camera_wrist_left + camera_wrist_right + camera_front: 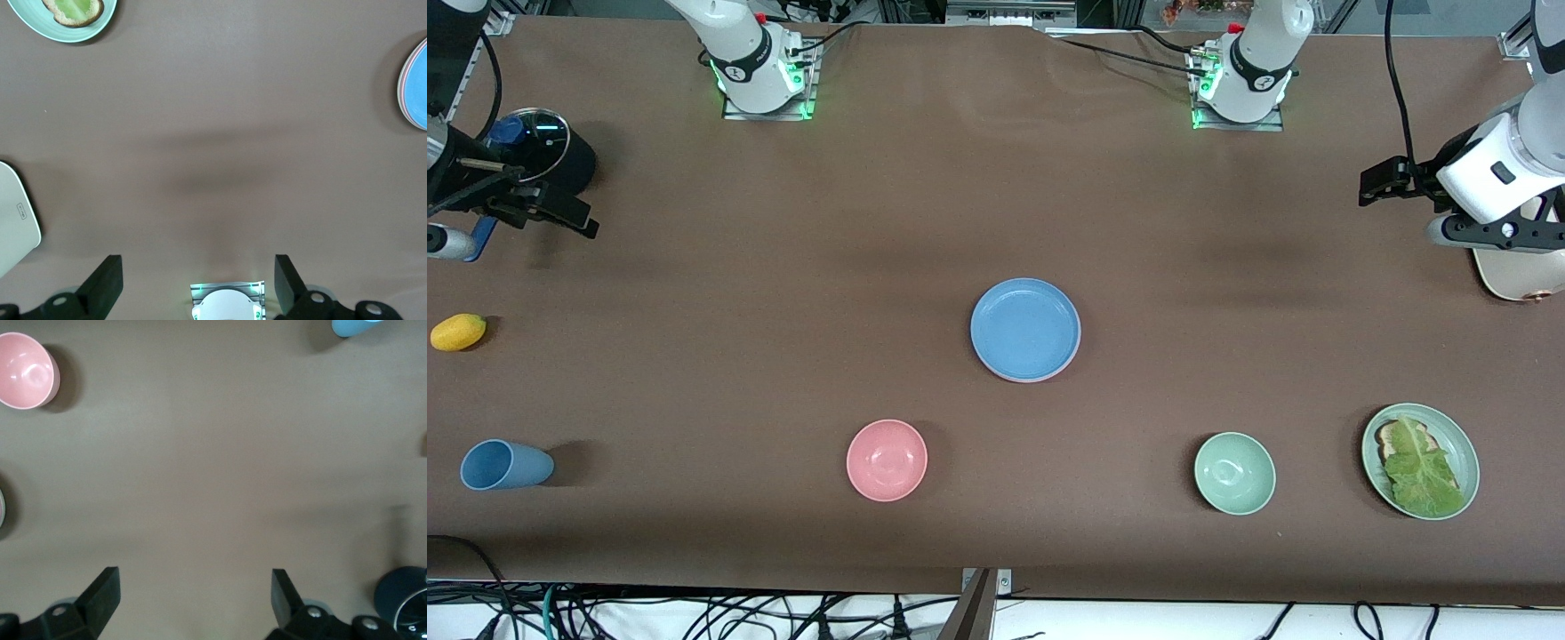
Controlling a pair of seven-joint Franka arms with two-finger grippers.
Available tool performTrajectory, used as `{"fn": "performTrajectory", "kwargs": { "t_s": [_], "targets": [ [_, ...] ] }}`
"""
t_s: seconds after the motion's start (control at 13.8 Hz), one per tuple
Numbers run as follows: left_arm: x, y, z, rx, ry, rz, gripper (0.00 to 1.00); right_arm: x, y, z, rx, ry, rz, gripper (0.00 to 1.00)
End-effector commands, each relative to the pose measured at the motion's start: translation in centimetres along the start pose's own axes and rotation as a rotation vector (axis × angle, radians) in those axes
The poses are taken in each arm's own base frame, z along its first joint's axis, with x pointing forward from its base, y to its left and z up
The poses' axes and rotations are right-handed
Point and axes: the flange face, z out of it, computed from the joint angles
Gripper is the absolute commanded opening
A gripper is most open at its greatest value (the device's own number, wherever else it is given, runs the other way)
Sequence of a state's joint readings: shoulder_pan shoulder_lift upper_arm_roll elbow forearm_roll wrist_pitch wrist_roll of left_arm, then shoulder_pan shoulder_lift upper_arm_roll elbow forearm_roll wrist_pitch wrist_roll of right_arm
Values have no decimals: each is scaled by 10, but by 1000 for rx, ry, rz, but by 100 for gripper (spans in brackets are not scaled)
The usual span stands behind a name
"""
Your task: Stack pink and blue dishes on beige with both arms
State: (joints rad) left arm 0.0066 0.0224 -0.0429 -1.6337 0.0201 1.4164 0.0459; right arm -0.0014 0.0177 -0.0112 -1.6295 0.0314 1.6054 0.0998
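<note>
You've got the blue plate [1025, 329] on top of the stack at table centre; a pink rim [400, 90] shows under it, beige can't be made out. Left gripper [193, 283] hangs spread, empty, twd the left arm's end from the stack; right gripper [190, 600] likewise, twd the right arm's end.

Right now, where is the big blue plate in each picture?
Front view: the wide, shallow, matte blue round plate sits mid-table, on top of a stack whose pink rim peeks out below.
Left wrist view: only its edge shows at the picture's border, pink rim beneath.
Right wrist view: not clearly in it.
Shared landmark: the green plate of toast and lettuce appears in the front and left wrist views; the small pink bowl in the front and right wrist views.
</note>
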Motion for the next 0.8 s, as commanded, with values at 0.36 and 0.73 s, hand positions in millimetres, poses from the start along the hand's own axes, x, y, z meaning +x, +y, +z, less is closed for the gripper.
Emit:
{"fn": "performTrajectory", "kwargs": {
  "t_s": [0.36, 0.73],
  "targets": [
    [-3, 1, 0, -21, 14, -2, 100, -24, 14, 5, -3, 11, -70, 100],
    [-4, 0, 0, -21, 14, -4, 100, -22, 12, 5, -6, 11, -73, 100]
  ]
}}
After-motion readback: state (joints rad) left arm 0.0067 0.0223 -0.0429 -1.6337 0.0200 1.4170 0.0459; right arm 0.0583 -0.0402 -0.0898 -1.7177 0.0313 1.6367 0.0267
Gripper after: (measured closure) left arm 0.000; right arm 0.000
